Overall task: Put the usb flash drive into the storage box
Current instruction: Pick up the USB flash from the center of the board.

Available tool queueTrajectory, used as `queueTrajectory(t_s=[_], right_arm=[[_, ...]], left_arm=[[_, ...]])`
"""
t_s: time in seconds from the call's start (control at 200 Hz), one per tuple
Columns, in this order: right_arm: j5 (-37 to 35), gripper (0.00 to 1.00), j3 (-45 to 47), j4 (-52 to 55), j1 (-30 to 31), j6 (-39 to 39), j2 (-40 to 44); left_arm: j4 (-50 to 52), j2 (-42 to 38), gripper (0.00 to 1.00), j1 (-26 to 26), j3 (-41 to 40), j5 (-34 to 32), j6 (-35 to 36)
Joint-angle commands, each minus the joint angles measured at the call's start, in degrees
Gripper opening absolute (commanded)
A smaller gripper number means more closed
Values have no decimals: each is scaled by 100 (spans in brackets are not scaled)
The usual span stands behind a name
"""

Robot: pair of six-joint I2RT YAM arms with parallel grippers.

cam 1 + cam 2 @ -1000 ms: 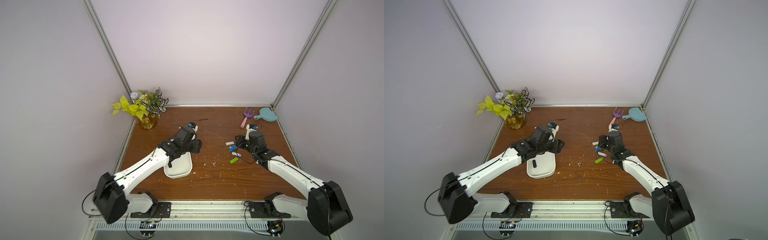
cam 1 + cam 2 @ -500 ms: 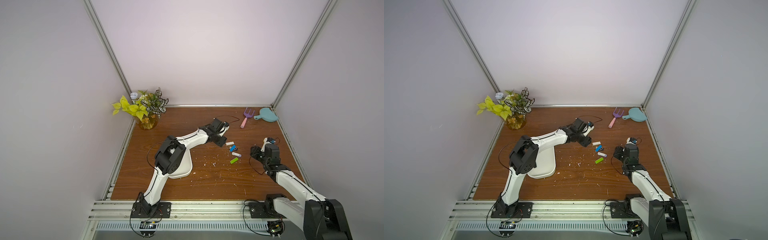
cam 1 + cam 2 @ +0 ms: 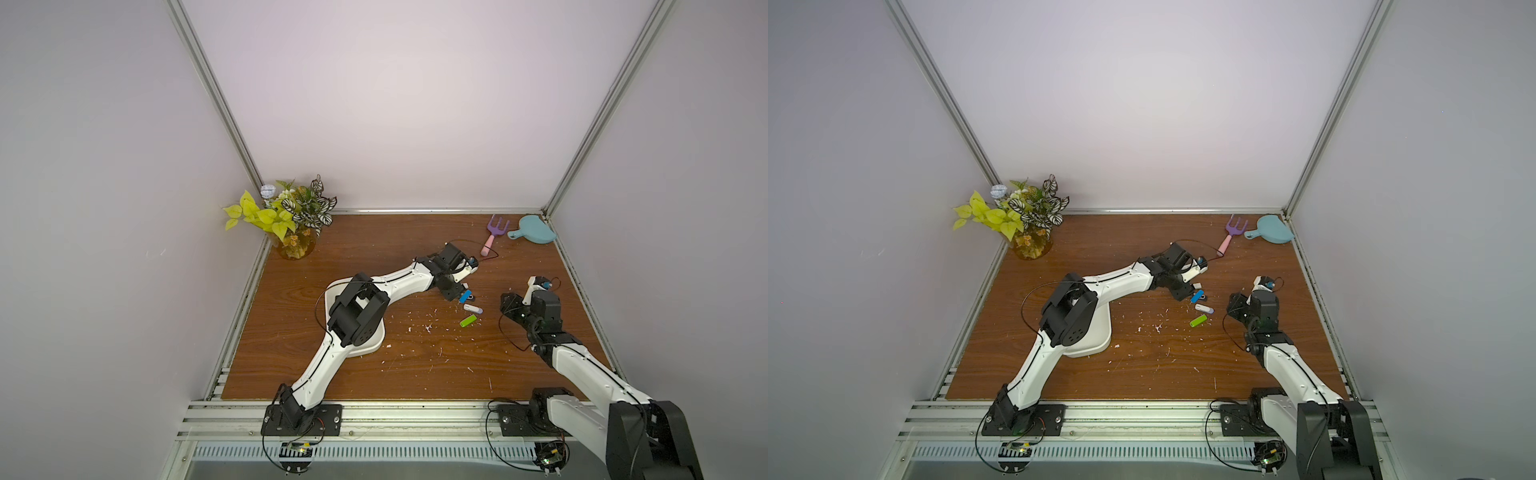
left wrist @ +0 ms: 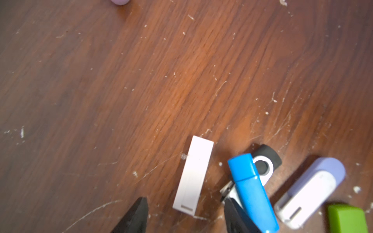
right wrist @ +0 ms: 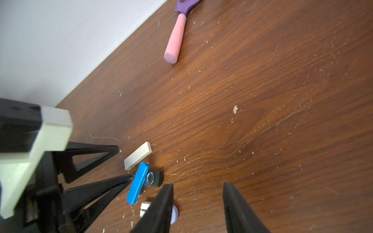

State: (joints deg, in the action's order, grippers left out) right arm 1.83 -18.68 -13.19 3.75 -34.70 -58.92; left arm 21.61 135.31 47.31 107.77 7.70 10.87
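Several usb flash drives lie close together on the wooden table: a white stick (image 4: 193,175), a blue one (image 4: 252,191) across a black swivel one (image 4: 266,159), a lavender-white one (image 4: 310,187) and a green one (image 4: 347,218). My left gripper (image 4: 184,199) is open and low, its fingers either side of the white stick's near end, touching nothing I can see. The right gripper (image 5: 197,184) stands open over bare wood beside the lavender-white drive (image 5: 174,215). The white storage box (image 3: 365,349) lies under my left arm's elbow, mostly hidden.
A purple fork with a pink handle (image 3: 492,235) and a light-blue scoop (image 3: 534,235) lie at the back right. A potted plant (image 3: 291,224) fills the back left corner. White crumbs (image 3: 426,328) dot the wood near the drives.
My left arm swung from over the storage box out to the drives. The right arm pulled back from the drives toward the right edge, its jaws widening slightly.
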Motion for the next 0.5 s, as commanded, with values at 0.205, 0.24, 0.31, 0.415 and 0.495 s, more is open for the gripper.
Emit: queueTrajectory(t_s=[0.205, 0.24, 0.31, 0.415, 0.495], right_arm=[[116, 47, 17, -178, -32, -2, 95], [140, 46, 9, -175, -32, -6, 83], [166, 47, 9, -184, -41, -2, 65], [200, 47, 4, -186, -41, 7, 31], [207, 47, 1, -188, -41, 7, 29]], left_arm=[[310, 350, 52, 41, 332, -312, 308], [326, 380, 51, 40, 363, -290, 310], [340, 458, 48, 40, 439, -256, 315], [438, 620, 48, 76, 632, -222, 323], [485, 697, 47, 120, 702, -172, 346]])
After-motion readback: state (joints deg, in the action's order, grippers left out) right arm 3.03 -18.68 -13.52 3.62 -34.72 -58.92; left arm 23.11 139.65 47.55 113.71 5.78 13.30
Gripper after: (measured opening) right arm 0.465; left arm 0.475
